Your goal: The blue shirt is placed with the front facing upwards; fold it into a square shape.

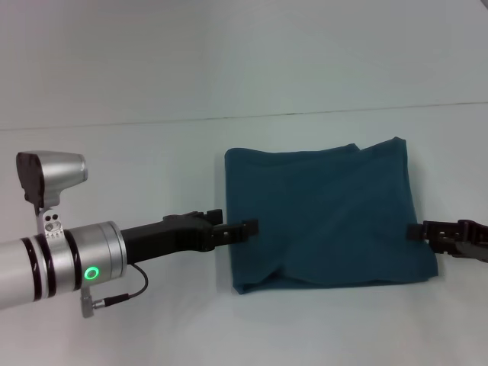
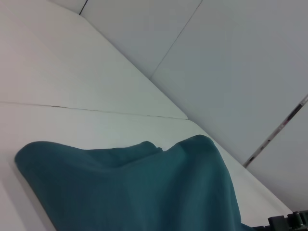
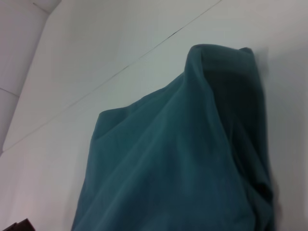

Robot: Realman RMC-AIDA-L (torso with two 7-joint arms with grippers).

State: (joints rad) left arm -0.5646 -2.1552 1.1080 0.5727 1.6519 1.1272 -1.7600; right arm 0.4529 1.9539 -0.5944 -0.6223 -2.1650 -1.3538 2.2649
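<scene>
Head view: the worktop (image 1: 114,160) fills the frame, a pale surface with a thin seam running across it in the upper half. The shirt (image 1: 328,221) lies right of centre, already folded into a compact, roughly square block. Its left edge is straight, its far edge shows a slight overlap of layers near the upper right, and its near edge curls up at the lower left. No lettering or label is visible on the exposed face.

The left arm enters from the lower left of the frame, its silver housing carrying a lit green ring. The left end effector (image 1: 245,227) sits at the shirt's left edge, about mid-height; whether it touches the cloth cannot be told. It is open, and no cloth is seen between its fingers.

The right end effector (image 1: 421,231) enters from the right edge of the frame and sits at the shirt's right edge, about mid-height. Its opening cannot be told.

Left wrist view: the shirt (image 2: 134,192) fills the lower part of the frame, with the far end effector just showing at the lower right corner.

Right wrist view: the shirt (image 3: 178,163) lies folded, with layered edges visible.
</scene>
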